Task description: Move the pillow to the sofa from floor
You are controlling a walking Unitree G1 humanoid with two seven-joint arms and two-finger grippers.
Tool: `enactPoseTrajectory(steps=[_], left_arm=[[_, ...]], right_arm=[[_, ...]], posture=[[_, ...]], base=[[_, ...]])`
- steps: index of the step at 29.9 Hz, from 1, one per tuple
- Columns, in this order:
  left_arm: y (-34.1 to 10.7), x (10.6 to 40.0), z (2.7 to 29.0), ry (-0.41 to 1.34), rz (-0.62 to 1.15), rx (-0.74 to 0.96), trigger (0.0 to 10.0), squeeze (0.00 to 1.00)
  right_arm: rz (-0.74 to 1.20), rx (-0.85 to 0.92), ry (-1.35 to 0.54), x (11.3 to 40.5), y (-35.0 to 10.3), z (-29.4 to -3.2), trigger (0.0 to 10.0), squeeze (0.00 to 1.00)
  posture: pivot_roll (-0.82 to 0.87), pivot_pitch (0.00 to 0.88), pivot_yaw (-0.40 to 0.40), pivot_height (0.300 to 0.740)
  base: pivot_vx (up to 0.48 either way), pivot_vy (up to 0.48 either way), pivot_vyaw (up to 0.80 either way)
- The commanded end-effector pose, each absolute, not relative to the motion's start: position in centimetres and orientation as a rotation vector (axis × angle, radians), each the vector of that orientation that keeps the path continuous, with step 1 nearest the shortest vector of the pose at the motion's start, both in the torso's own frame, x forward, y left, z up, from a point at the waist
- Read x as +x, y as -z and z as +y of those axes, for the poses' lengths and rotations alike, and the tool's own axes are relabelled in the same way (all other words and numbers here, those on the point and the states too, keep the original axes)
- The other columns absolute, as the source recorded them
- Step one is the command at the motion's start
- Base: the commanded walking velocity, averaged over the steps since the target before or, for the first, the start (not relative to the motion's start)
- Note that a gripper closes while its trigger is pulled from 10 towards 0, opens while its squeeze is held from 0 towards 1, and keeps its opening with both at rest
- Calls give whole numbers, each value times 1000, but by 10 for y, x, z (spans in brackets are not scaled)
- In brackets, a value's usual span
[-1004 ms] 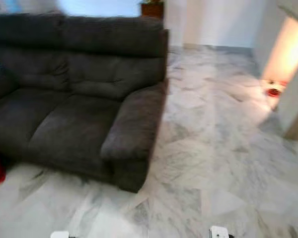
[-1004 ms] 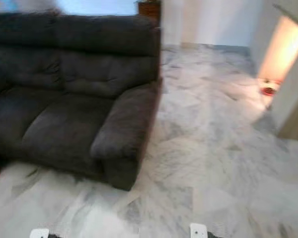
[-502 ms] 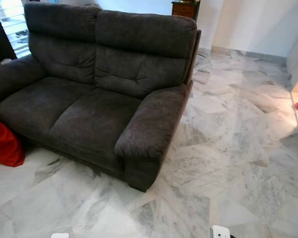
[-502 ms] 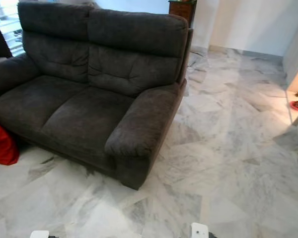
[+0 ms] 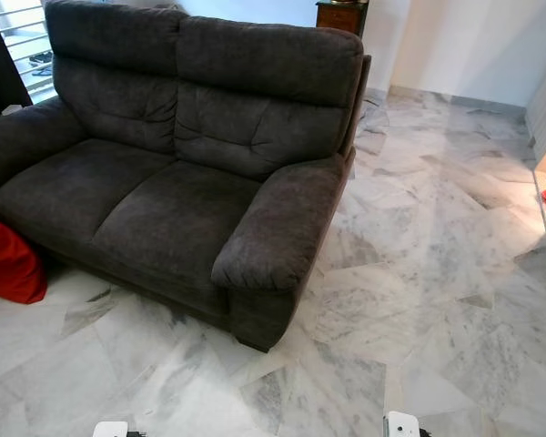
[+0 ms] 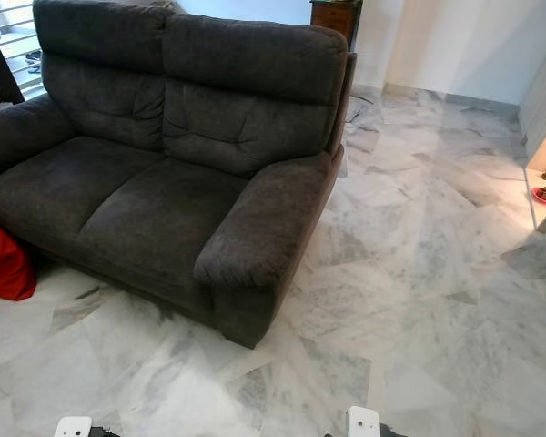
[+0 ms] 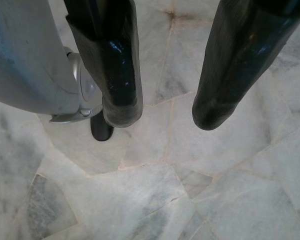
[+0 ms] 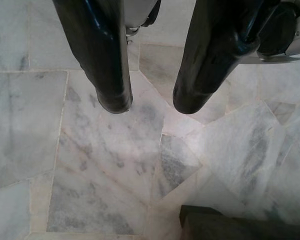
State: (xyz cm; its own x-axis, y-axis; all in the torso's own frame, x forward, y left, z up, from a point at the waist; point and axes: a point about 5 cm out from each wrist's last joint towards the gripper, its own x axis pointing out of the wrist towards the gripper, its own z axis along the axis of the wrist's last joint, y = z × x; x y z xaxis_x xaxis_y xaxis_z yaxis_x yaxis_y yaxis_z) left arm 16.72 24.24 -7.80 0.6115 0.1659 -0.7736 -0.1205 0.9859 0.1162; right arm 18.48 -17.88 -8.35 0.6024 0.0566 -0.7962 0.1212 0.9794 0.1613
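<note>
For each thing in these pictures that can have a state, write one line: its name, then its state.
Pillow: red, on the floor against the sofa's front, not yet moved.
Sofa: both seat cushions bare, nothing resting on it.
Left tool: open, holding nothing, hanging above the marble floor.
Right tool: open, holding nothing, hanging above the floor.

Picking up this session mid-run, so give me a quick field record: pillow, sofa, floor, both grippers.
pillow: red pillow, on the floor against the sofa front, at the robot's left
sofa: dark grey two-seater, seats bare
floor: marble tiles
left gripper: open, holds nothing, hanging over floor
right gripper: open, holds nothing, hanging over floor
task state: pillow not yet picked up
</note>
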Motion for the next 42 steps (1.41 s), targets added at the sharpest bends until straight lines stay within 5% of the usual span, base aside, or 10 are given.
enactPoseTrajectory(steps=[1,42], left_arm=[[81,163,242,-153,928,72,10000,0],[82,156,245,-148,940,82,10000,0]], right_arm=[[929,215,39,185,83,-177,10000,0],[926,215,28,188,83,-174,10000,0]], posture=[[61,68,4,740],[70,76,-1,740]], base=[[0,0,0],[0,0,0]])
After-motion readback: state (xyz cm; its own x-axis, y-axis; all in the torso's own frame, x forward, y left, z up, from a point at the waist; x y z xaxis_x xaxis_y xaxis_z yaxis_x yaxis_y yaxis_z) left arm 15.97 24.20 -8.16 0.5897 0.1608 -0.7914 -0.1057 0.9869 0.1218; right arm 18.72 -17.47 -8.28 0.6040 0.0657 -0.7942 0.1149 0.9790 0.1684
